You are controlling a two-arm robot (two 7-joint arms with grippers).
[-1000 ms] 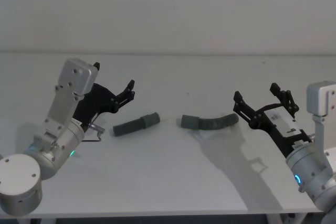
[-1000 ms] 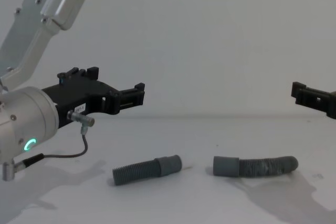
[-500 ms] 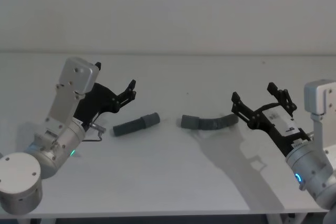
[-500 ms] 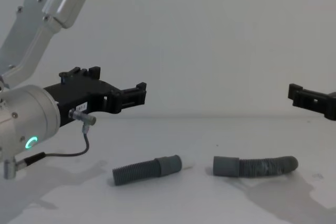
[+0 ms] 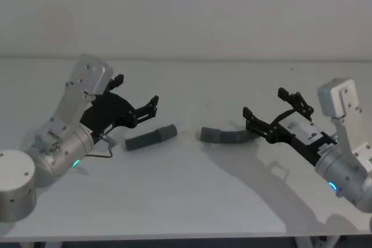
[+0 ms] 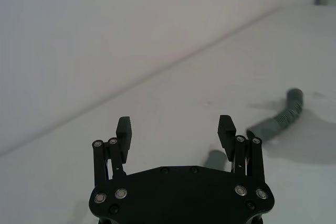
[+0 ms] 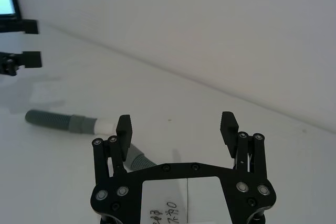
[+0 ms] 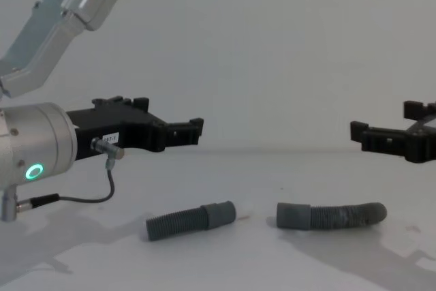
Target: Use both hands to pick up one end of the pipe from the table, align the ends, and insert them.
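Two pipe sections lie flat on the table [image 5: 186, 201], near its middle, end to end but apart.

The left hose piece [image 5: 150, 137] is straight, dark grey and ribbed. It has a smooth, wider left cuff [image 5: 167, 132] on the end that faces the centre. The right wrist view shows a short white tip [image 7: 105, 126] sticking out of that cuff.

The right hose piece [image 5: 229, 136] is the same grey and ribbed, but bends in a shallow arc. Its smooth right cuff [image 5: 210, 134] also points toward the centre. The two cuffs face each other across a bare gap of table and do not touch. They are roughly in line.

The left gripper [image 5: 135, 92] hangs above the table, up and to the left of the left hose piece, clear of it, with its fingers spread wide and nothing between them. A green ring light [image 8: 33, 171] glows on that arm's wrist, and a thin cable [image 8: 102, 195] loops below it.

The right gripper [image 5: 265, 102] is likewise raised off the surface, over the outer end of the right hose piece. In the head view it covers that end. The chest view shows it well above the hose, without contact. Its fingers stand wide apart and empty.
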